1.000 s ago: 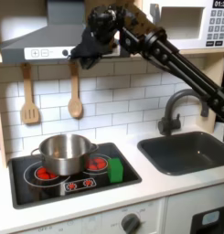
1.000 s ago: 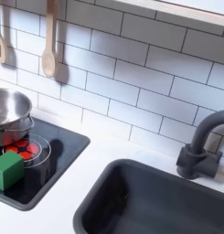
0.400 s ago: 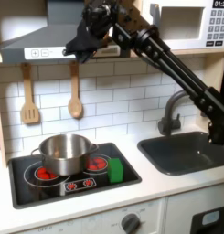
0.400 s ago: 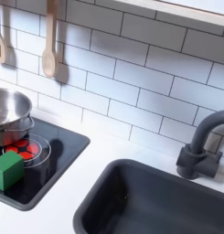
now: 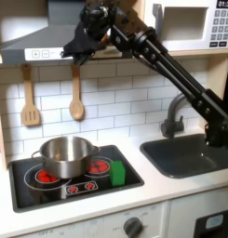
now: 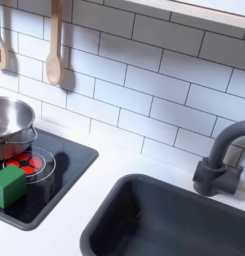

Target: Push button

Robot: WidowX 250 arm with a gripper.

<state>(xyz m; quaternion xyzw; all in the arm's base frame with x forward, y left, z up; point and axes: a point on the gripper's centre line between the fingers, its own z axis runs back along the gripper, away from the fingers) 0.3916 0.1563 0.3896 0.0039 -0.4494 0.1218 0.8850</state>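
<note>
In the first exterior view a row of small buttons (image 5: 43,54) sits on the white front strip of the grey range hood (image 5: 30,37) above the stove. My gripper (image 5: 71,51) is up at that strip, at the right end of the button row, pointing down and to the first exterior view's left. It is a dark blurred mass, so I cannot make out how its fingers stand or whether a tip touches a button. The black arm (image 5: 162,70) stretches up from the first exterior view's right, over the sink.
A steel pot (image 5: 64,156) and a green block (image 5: 117,172) sit on the black stove (image 5: 50,189). A wooden spatula (image 5: 30,97) and spoon (image 5: 76,97) hang on the tile wall. The sink (image 6: 164,222) and dark faucet (image 6: 220,158) lie to the right; a microwave (image 5: 194,23) is above.
The gripper has moved to the first exterior view's left and slightly up along the hood's front, closer to the buttons. The second exterior view is unchanged.
</note>
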